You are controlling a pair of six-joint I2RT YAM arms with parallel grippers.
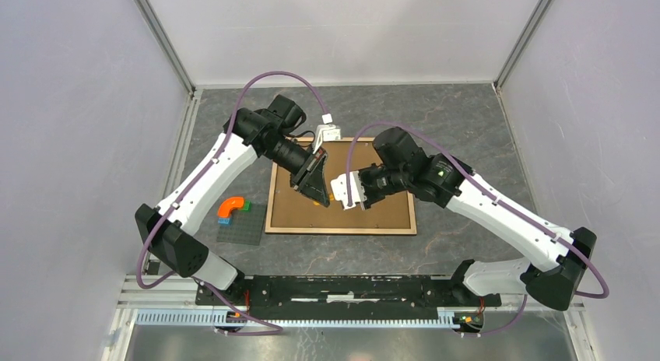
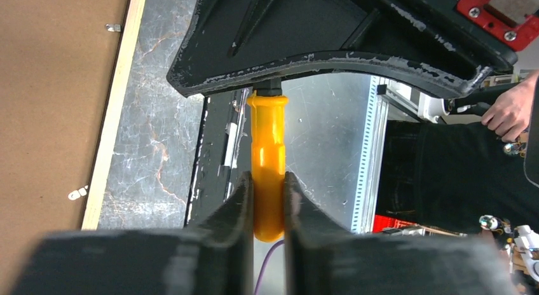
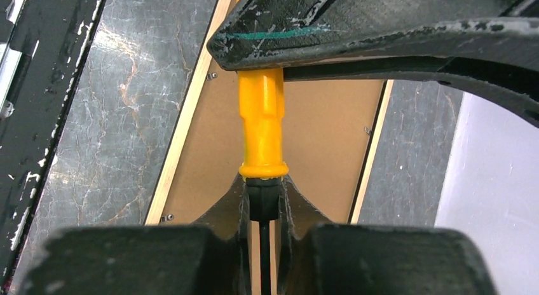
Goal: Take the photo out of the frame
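Note:
The frame (image 1: 373, 213) lies face down in the middle of the table, its brown back edged in light wood facing up (image 2: 51, 117) (image 3: 318, 149). The photo is hidden under that back. Above the frame's left half, both grippers meet on one yellow-handled tool (image 2: 268, 149) (image 3: 261, 123). My left gripper (image 1: 317, 191) (image 2: 268, 206) is shut on the yellow handle. The right gripper (image 1: 340, 194) (image 3: 262, 203) is shut on the black collar at the tool's other end, where a thin black shaft runs back between its fingers.
A small dark grey baseplate (image 1: 240, 229) carrying an orange arch (image 1: 229, 208) and small bricks sits left of the frame. Small metal tabs (image 2: 114, 27) line the frame's back edge. A person's hand (image 2: 508, 110) shows beyond the table's near rail.

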